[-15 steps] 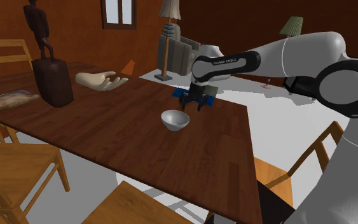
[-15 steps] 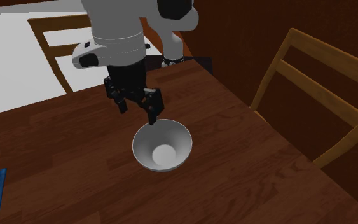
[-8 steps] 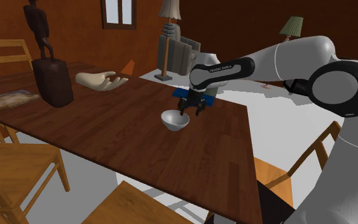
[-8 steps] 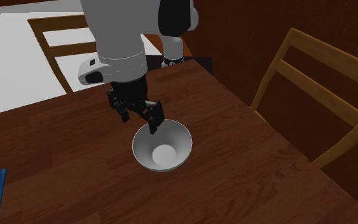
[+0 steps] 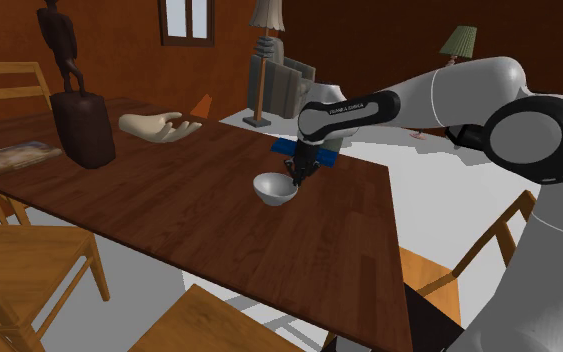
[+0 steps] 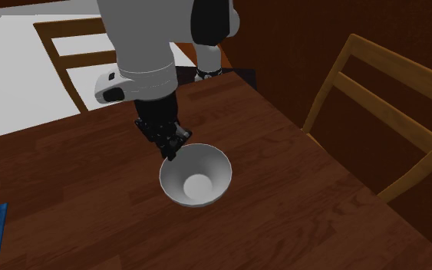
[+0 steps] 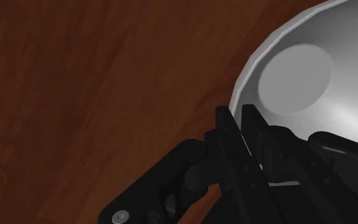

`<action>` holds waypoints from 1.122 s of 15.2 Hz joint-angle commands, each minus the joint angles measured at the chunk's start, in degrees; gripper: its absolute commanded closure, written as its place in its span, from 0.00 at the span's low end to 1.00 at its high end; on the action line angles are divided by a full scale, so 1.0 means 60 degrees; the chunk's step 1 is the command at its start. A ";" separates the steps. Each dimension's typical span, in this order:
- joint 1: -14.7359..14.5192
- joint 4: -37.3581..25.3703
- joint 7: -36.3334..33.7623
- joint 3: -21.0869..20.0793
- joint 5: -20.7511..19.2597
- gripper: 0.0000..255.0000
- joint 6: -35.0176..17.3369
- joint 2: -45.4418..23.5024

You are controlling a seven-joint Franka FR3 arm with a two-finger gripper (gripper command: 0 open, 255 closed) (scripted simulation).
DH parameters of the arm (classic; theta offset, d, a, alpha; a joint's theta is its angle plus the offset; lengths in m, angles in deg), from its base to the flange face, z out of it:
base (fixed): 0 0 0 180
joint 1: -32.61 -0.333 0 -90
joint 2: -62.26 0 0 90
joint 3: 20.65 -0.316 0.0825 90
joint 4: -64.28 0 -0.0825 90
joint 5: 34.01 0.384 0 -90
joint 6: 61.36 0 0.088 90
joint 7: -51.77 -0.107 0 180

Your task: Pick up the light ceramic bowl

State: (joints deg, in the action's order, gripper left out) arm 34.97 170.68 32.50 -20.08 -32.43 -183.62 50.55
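The rim of the white bowl (image 6: 196,176) is pinched by the 2 fingers (image 7: 225,135) of the gripper (image 6: 169,149) (seen on the brown table (image 6: 321,222)).

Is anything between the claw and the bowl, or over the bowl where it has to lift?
Nothing visible. The claw is shut on the rim of the bowl, one finger inside and one outside. Nothing else on the table touches the bowl, and just the arm hangs above it.

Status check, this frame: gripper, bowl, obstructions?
Black gripper shut on rim of white bowl. Bowl on table, not yet lifted. Nothing in the way.
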 commanded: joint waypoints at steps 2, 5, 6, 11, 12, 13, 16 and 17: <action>0.0001 0.0013 0.0012 -0.0002 0.0006 1.00 -0.0003 0.0001; 0.0001 -0.0218 0.0002 0.0000 -0.0001 1.00 0.0350 0.0123; 0.0001 -0.0299 -0.0001 0.0000 -0.0003 1.00 0.0468 0.0161; 0.0002 -0.0740 -0.0017 0.0002 -0.0013 1.00 0.1067 0.0318; 0.0002 -0.0836 -0.0020 0.0003 -0.0014 1.00 0.1188 0.0344; 0.0002 -0.0933 -0.0023 0.0003 -0.0016 1.00 0.1309 0.0367; 0.0003 -0.1241 -0.0031 0.0004 -0.0020 1.00 0.1677 0.0427; 0.0003 -0.1349 -0.0034 0.0004 -0.0022 1.00 0.1801 0.0443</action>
State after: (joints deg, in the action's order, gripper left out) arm 34.98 163.10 32.30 -20.06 -32.56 -173.62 52.94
